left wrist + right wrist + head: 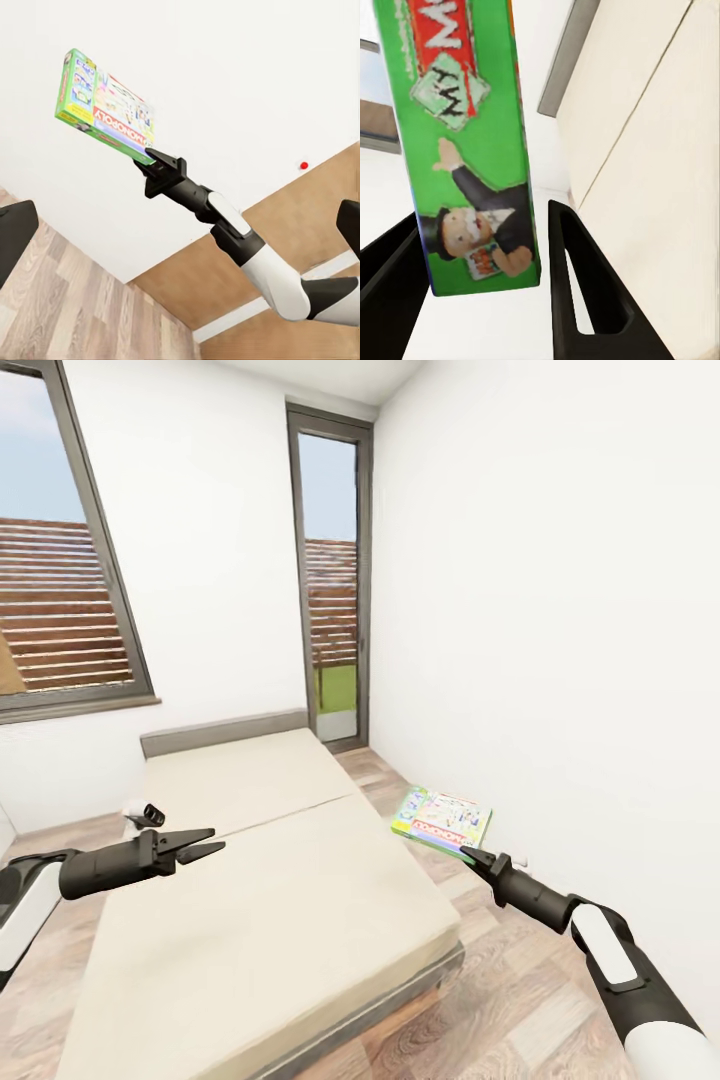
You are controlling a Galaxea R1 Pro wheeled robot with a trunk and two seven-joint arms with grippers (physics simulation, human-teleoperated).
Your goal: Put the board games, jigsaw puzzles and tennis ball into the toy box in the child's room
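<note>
In the head view, a board game (443, 821) is seen held by its near edge in the right gripper (470, 853), clear of the bed (270, 880) and above the wood-plank floor (500, 1000) between the bed's right side and the white wall (560, 610). The box lies nearly flat with its printed cover up. Its long axis cannot be told from here; its free end points away from the robot, toward the far wall. The left gripper (205, 847) is held over the near left part of the beige mattress, its fingers parted, with nothing between them. A low grey headboard (225, 732) is seen at the bed's far end, and 2 tall dark-framed windows, 1 at the left (60, 610) and 1 in the corner (332, 580), are set in the far wall.

In the left wrist view, the right arm (247, 247) is seen stretched out with the board game (106, 106) clamped at its tip. The box is tilted, its green edge shown along with the red banner on the cover. A small red button (303, 164) is seen on the wall.

In the right wrist view, the box's green face (472, 142), printed with a top-hatted figure, is seen running straight out from the gripper. Of the 2 dark fingers (585, 292), 1 stands on each side of it. The mattress (660, 150) lies beyond.
</note>
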